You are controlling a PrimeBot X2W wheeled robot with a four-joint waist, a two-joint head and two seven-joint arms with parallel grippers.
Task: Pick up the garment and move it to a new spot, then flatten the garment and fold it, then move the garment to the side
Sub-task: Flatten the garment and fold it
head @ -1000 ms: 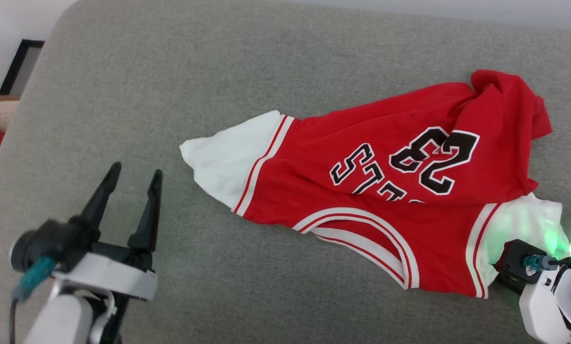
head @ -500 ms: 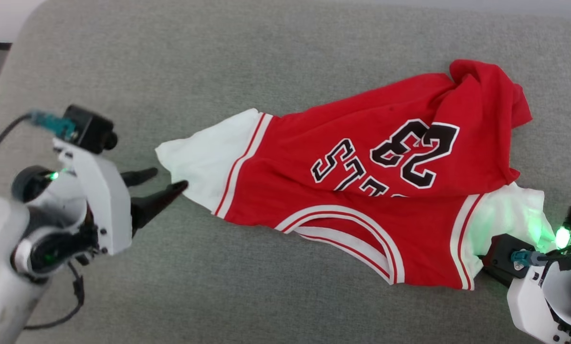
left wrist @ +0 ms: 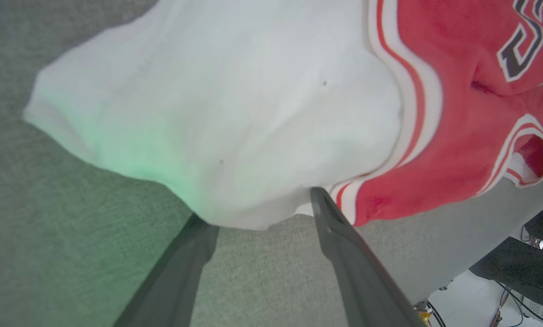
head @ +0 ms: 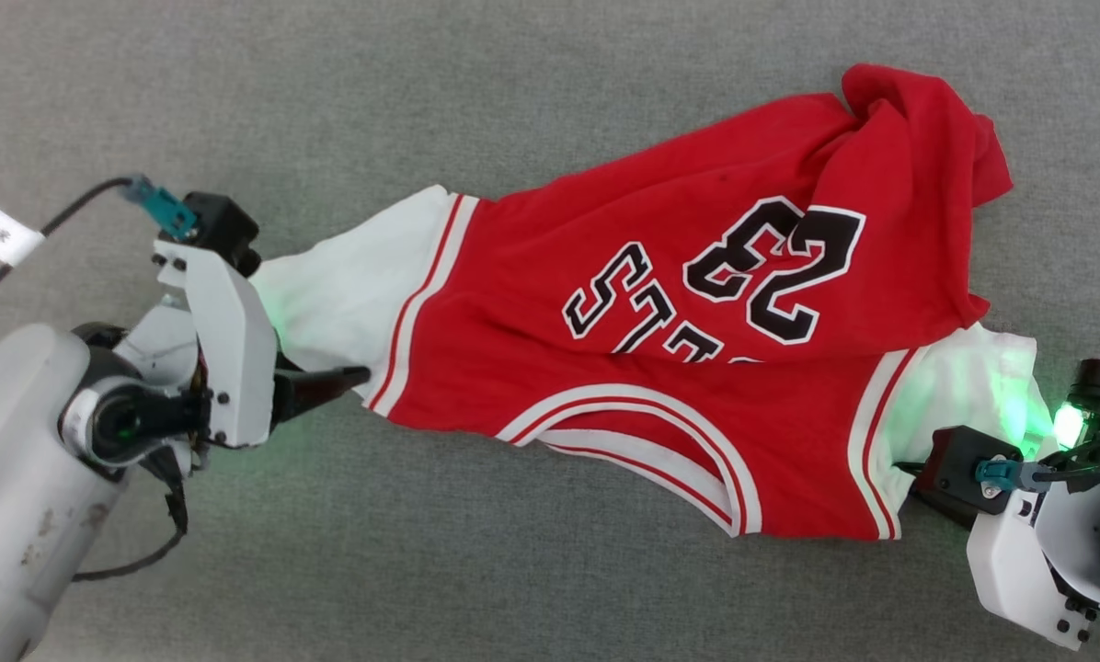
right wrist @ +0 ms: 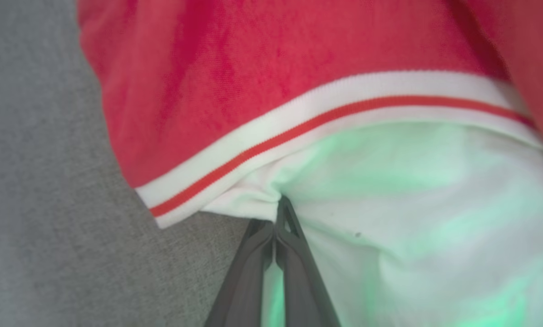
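You had the garment [head: 660, 303] lying across mid-frame on the grey surface [head: 513, 570], long axis sleeve to sleeve from mid-left to lower right, collar toward the bottom edge. Your right gripper [right wrist: 278, 218] was clamped on the lower-right sleeve [head: 973, 395]. Your left gripper [left wrist: 258, 209] stood spread at the mid-left sleeve [head: 338, 294], grasping nothing.

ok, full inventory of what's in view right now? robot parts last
garment: one, red jersey with white sleeves, white-red striped trim and a black 23; lying rumpled across the middle of the surface.
fabric surface: one, grey; under everything.
label tag: one, white; on a dark cable at the head view's left edge.
left gripper: one, dark fingers on a white wrist; open, at the hem of the white sleeve on the robot's left.
right gripper: one, dark fingers; shut on the edge of the other white sleeve, which is lit green.
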